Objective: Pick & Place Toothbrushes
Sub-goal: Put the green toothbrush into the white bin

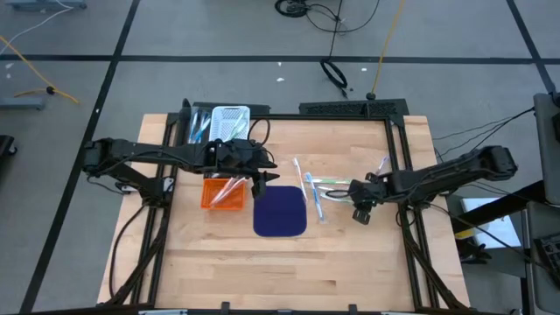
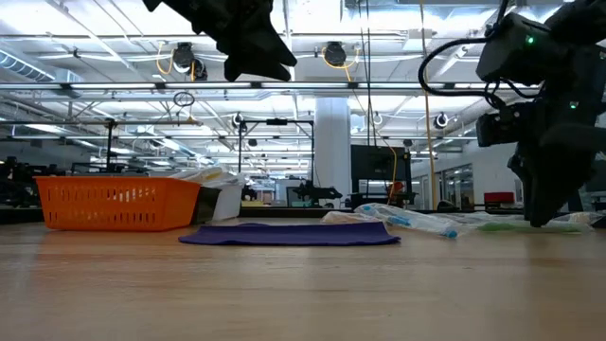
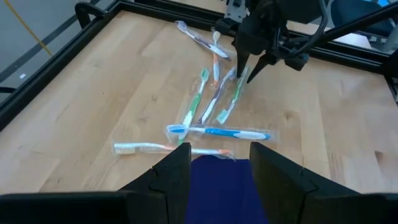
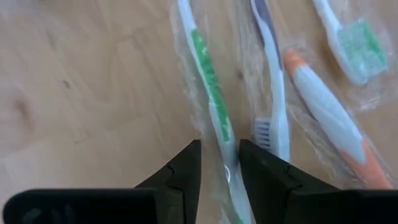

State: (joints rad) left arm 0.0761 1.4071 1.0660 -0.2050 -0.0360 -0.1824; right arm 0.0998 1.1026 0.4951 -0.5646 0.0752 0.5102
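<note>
Several toothbrushes (image 1: 319,185) in clear wrappers lie loose on the wooden table, right of the dark blue mat (image 1: 280,213). My right gripper (image 4: 219,155) points steeply down over them. Its fingers are open by a narrow gap and stand on either side of a green-and-white toothbrush (image 4: 208,81). My left gripper (image 1: 261,182) hangs open with nothing in it, above the mat's far left corner and beside the orange basket (image 1: 223,194). That basket holds a few wrapped toothbrushes. My right gripper has one finger (image 4: 180,171) on each side of the green-and-white toothbrush's handle (image 4: 225,134), coming from above and lying across it. Whether the fingers touch the handle or its wrapper, I cannot tell. The toothbrush lies flat on the table.
A white and blue basket (image 1: 229,122) stands at the table's far edge, behind the orange one. A black frame (image 1: 398,149) runs along the far and right sides. Bare wood fills the near half of the table (image 1: 289,271).
</note>
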